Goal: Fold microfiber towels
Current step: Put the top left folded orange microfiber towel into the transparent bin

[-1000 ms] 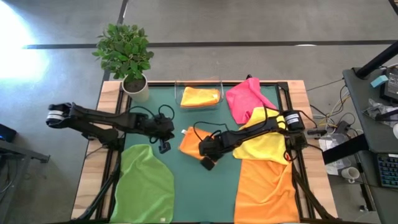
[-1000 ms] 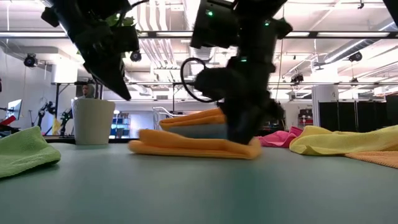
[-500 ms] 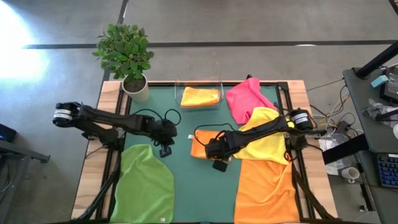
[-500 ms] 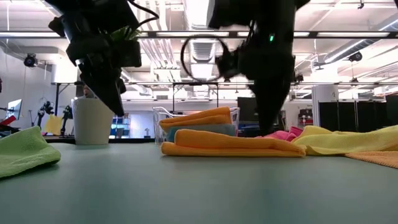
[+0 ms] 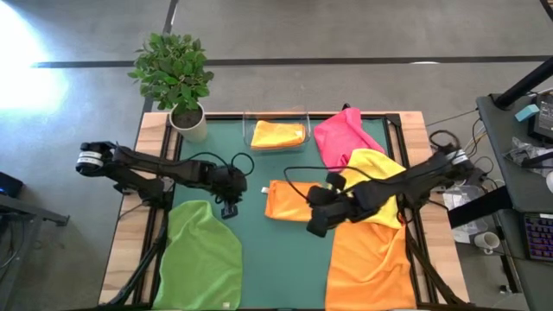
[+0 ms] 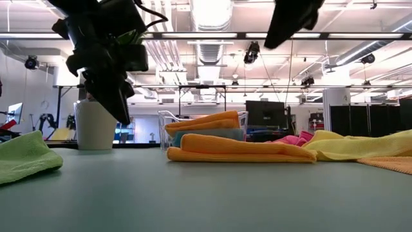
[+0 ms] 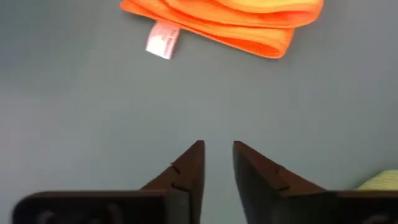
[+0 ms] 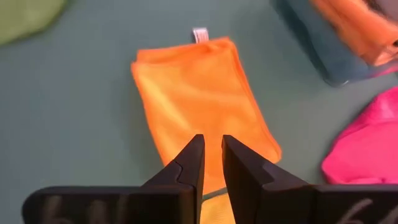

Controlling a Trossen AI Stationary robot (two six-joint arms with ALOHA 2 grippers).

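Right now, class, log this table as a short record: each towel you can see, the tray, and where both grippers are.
folded orange towel: flat at table centre, touched by neither gripper
tray: at the far edge, holds folded towels, orange on top
pink towel: crumpled, right of the tray
yellow towel: loose, on the right
large orange towel: spread at near right
green towel: spread at near left
left gripper: above bare mat left of the folded towel, fingers slightly apart, empty
right gripper: raised at the folded towel's right end, narrow gap, empty
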